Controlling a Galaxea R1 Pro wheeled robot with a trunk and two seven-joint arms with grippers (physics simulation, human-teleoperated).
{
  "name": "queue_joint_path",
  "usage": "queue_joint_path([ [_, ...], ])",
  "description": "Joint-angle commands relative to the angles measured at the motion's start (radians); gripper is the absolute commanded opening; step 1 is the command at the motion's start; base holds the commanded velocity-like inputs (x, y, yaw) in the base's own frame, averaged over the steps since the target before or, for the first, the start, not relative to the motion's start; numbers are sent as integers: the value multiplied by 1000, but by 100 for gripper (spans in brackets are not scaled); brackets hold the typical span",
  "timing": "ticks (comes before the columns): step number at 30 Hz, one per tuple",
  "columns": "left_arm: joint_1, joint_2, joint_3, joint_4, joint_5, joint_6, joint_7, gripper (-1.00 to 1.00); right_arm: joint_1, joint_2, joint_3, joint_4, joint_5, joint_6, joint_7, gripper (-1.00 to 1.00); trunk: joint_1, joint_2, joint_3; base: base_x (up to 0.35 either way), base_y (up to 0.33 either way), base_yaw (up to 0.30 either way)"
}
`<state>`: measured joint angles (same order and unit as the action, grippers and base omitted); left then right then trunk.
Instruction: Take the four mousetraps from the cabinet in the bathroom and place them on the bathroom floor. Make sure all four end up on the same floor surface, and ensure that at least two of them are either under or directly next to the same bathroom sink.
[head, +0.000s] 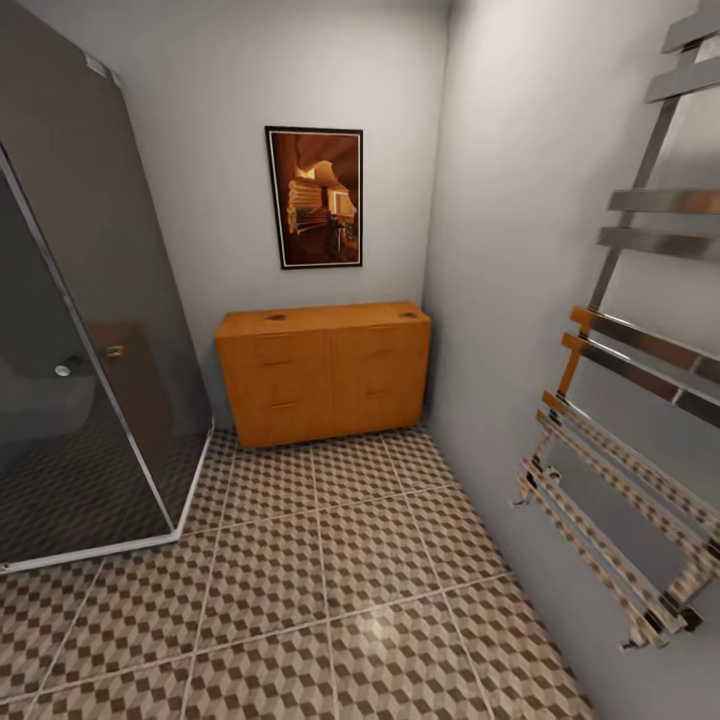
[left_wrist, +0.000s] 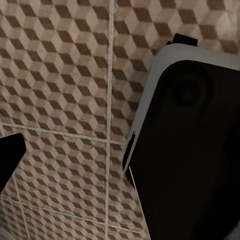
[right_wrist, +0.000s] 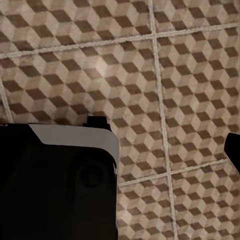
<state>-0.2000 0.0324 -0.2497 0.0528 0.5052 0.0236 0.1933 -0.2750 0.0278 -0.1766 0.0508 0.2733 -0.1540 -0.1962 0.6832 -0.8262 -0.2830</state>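
From head height we look forward and down at the far cabinet (head: 324, 372), while both our wrist cameras face the bathroom floor (head: 330, 590) closely, sharing it.

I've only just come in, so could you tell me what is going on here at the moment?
The robot is in a bathroom, facing a closed orange-brown cabinet against the far wall, with open patterned tile floor between it and the cabinet. Nothing is being handled yet; both wrist cameras look down at the floor. A glass shower enclosure stands on the left, a chrome towel rail hangs on the right wall, and a framed picture hangs above the cabinet.
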Motion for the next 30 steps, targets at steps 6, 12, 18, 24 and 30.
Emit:
queue_joint_path([
  [6,-1,0,-9,1,7,3,1,100,-2,0,-8,4,17,-8,-5,100,1,-1,-1,271,0,0],
  [12,-1,0,-10,1,7,3,1,100,-1,1,-6,4,18,-8,-5,100,1,-1,-1,262,0,0],
  [18,-1,0,-10,1,7,3,1,100,-1,1,-6,3,18,-9,-5,100,1,-1,-1,240,0,0],
  [24,-1,0,-10,1,7,3,1,100,-2,1,-6,3,19,-9,-5,100,1,-1,-1,234,0,0],
  [30,-1,0,-10,1,7,3,1,100,-1,1,-5,3,20,-9,-5,100,1,-1,-1,229,0,0],
])
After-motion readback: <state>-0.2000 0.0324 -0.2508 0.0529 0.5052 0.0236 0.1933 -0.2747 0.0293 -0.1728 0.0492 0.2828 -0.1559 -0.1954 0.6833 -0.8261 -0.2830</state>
